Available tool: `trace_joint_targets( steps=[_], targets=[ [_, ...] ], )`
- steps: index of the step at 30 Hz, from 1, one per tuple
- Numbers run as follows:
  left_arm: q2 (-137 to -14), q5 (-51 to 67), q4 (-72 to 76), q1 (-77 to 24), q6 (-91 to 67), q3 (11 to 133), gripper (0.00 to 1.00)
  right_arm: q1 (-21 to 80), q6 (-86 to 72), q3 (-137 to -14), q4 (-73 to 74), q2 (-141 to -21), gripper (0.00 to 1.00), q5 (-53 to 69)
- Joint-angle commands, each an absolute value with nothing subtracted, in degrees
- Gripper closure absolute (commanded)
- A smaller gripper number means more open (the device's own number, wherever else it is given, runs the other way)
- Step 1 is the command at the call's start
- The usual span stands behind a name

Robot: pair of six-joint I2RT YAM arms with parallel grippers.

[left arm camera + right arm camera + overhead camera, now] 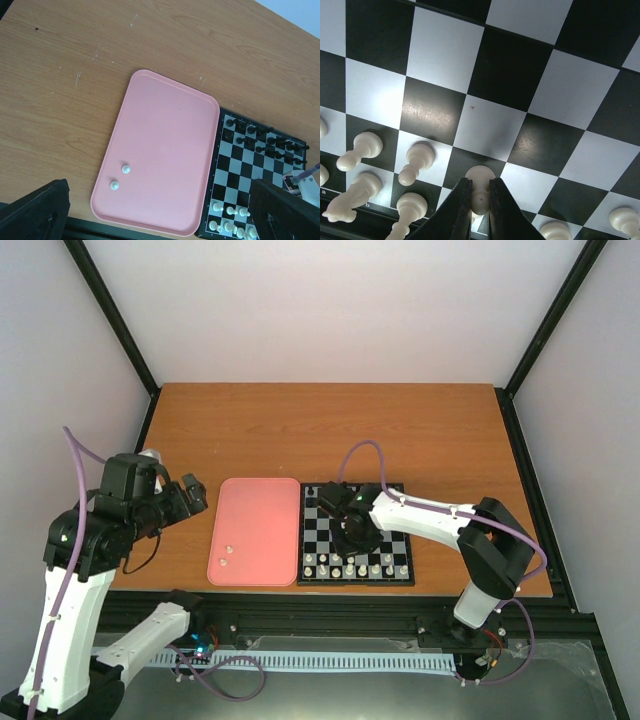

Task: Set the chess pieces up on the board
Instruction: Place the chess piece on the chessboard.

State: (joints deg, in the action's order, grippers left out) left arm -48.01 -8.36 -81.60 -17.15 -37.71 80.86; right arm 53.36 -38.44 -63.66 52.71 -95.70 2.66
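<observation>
A cream-white pawn [480, 176] is pinched between the narrowed fingers of the right gripper [480, 194], low centre of the wrist frame, probably to stand it in the white pawn row of the board [235, 175]. Two white pieces [126, 169] lie on the pink tray [165, 115], so the left gripper [190, 498] hangs wide beside it. Wooden surface [330, 430], pale walls.
</observation>
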Motion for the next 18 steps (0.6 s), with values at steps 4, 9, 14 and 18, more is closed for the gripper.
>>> trace_joint_targets(
  steps=[4,9,14,18],
  targets=[
    [-48.39,-7.63,-80.01,-17.14,-37.70,80.76,0.00,52.68,-38.35,-62.59,50.56,-95.48,0.90,3.88],
    [-48.19,-7.65,-80.04,-17.14,-37.70,80.52,0.00,52.72,-38.05,-62.56,50.27,-96.39,0.90,4.08],
    [-47.80,-7.89,-80.29,-17.11,-37.68,80.27,0.00,52.73,-38.23,-62.25,49.98,-97.03,0.90,4.03],
    [-47.72,-8.00,-80.27,-17.15,-37.53,80.25,0.00,52.71,-38.04,-62.68,49.75,-97.86,0.90,4.02]
  ],
)
